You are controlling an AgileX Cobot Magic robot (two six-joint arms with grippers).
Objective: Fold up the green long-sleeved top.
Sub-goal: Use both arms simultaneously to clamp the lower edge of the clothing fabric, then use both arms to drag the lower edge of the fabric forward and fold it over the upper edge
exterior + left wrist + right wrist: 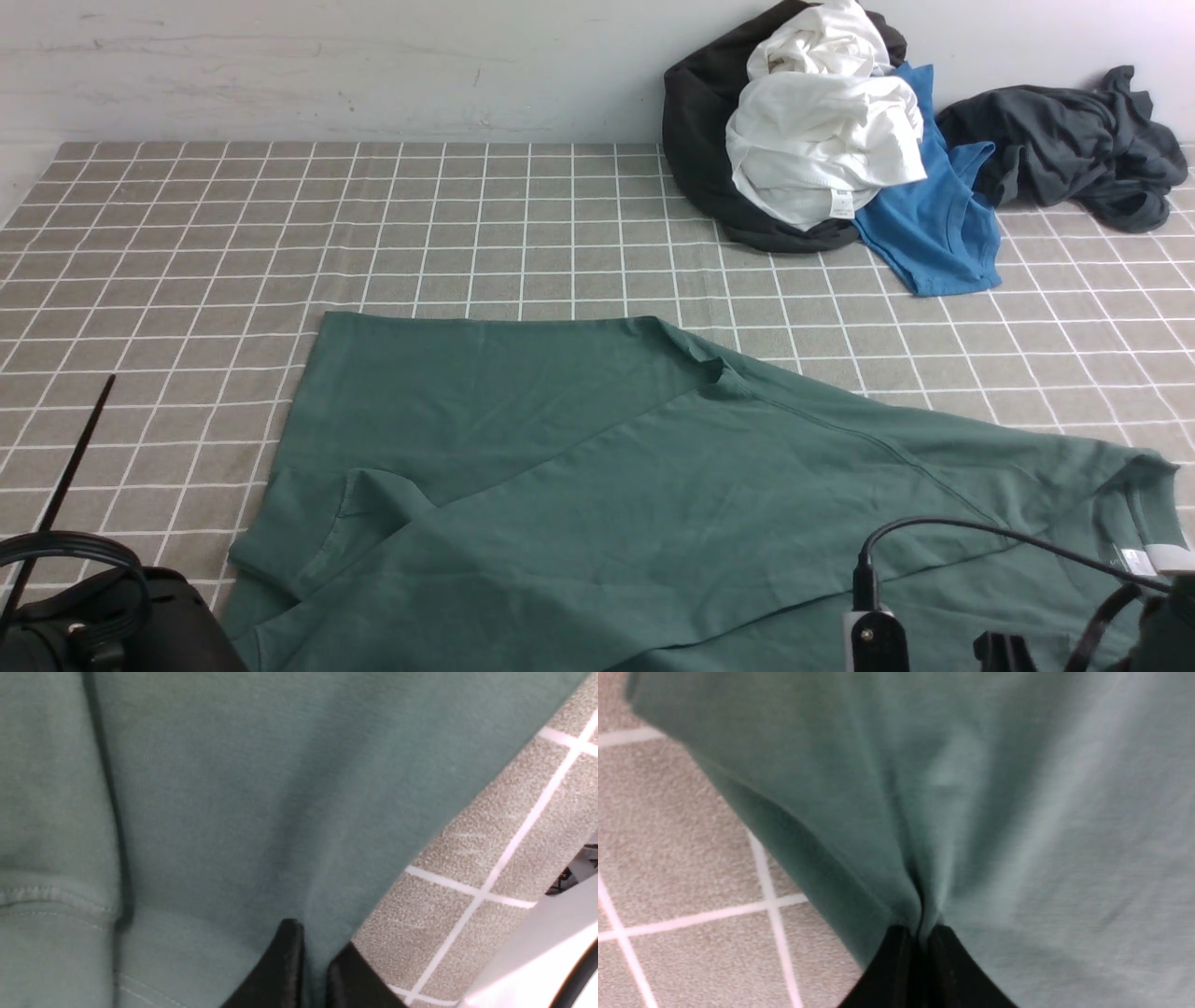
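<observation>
The green long-sleeved top [579,476] lies spread over the near half of the checked table, one part folded across the body, a cuffed sleeve at the near left. Its small white neck label [1134,558] shows at the near right. In the left wrist view my left gripper [314,947] is shut on the green top [233,812], with a strip of cloth between the black fingers, close to the cloth's edge. In the right wrist view my right gripper [920,933] is shut on a pinched fold of the green top [971,812]. The front view shows only the arms' bodies at the bottom corners.
A heap of clothes sits at the back right against the wall: a black garment [700,121], white cloth [822,131], a bright blue T-shirt [934,224] and a dark grey garment [1074,140]. A thin black rod [65,485] slants at the near left.
</observation>
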